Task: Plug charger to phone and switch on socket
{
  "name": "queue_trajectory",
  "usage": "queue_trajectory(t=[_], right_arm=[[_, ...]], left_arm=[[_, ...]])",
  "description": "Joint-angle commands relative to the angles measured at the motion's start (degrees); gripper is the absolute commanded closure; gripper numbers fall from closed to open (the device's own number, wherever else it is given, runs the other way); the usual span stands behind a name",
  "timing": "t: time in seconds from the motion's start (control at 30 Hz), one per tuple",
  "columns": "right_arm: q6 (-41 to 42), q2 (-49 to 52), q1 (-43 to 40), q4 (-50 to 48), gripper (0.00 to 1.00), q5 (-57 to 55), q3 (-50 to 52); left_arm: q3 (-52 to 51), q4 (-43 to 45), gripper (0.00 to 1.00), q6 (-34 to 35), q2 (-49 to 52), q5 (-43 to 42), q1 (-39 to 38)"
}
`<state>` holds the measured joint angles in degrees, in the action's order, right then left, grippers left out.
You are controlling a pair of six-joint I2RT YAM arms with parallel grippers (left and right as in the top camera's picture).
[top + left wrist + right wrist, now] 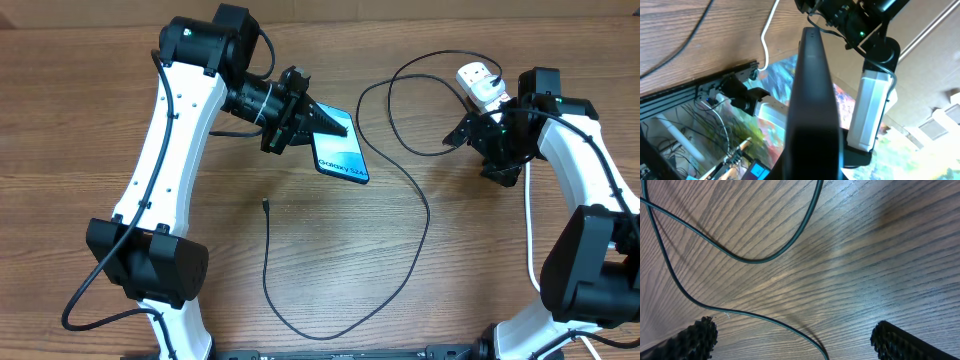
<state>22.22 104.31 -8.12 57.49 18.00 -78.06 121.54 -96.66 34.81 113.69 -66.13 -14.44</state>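
The phone [343,160], slim with a light blue screen, is lifted off the table at a tilt, and my left gripper [330,123] is shut on its upper end. In the left wrist view the phone [812,100] shows edge-on as a dark slab. The charger [425,215] is a thin black cable looping across the table, its connector tip [265,205] lying free below the phone. The white socket [482,86] sits at the back right, partly hidden by my right arm. My right gripper [794,328] hangs open low over the table, with a stretch of charger [747,259] passing beneath its fingers.
The socket's thick white cord [528,235] runs down the right side toward the front edge. Bare wooden table [330,260] lies inside the cable's loop. Past the table edge the left wrist view shows a black frame rail [700,92] and floor clutter.
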Motion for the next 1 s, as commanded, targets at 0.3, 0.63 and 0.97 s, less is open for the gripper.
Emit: queue_trajectory(t=[0.3, 0.63, 0.97], right_arm=[[-0.4, -1.4, 0.0, -0.3, 0.0, -0.2, -1.3], [-0.4, -1.4, 0.0, -0.4, 0.0, -0.2, -1.3], [0.2, -1.4, 0.0, -6.3, 0.0, 3.1, -1.3]], left_arm=[[0.7, -0.2, 0.96, -2.6, -1.2, -3.9, 0.0], [0.7, 7.1, 0.96, -2.7, -1.2, 18.4, 0.2], [0.7, 13.4, 0.96, -9.6, -1.2, 40.6, 0.2]])
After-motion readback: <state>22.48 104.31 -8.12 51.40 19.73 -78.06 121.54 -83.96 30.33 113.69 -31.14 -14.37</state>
